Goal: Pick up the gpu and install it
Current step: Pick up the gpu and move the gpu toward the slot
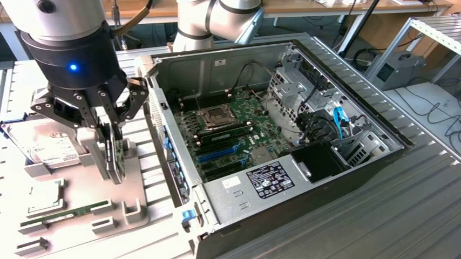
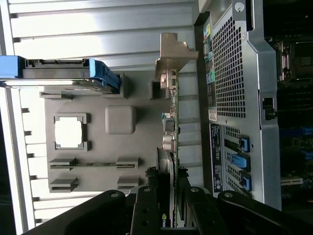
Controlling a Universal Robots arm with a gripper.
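Note:
The gpu [image 1: 114, 157] is a thin black card standing on edge, just outside the open computer case [image 1: 389, 141] on the exterior view's left. My gripper [image 1: 108, 132] comes down on it from above, and its fingers press against both flat faces. In the wrist view the gpu [image 2: 169, 122] runs edge-on away from the gripper [image 2: 168, 198], with its silvery metal bracket [image 2: 172, 51] at the far end. It is at the grey holder stand [image 1: 137, 189]; I cannot tell whether its lower edge is clear of the stand.
On the stand are a hard drive in a blue frame [image 1: 45, 144], a square processor [image 1: 43, 197] and a green RAM stick [image 1: 66, 213]. Inside the case, the motherboard [image 1: 241, 116] has blue card slots [image 1: 216, 154]. The case's perforated rear wall [image 2: 234, 93] is close beside the card.

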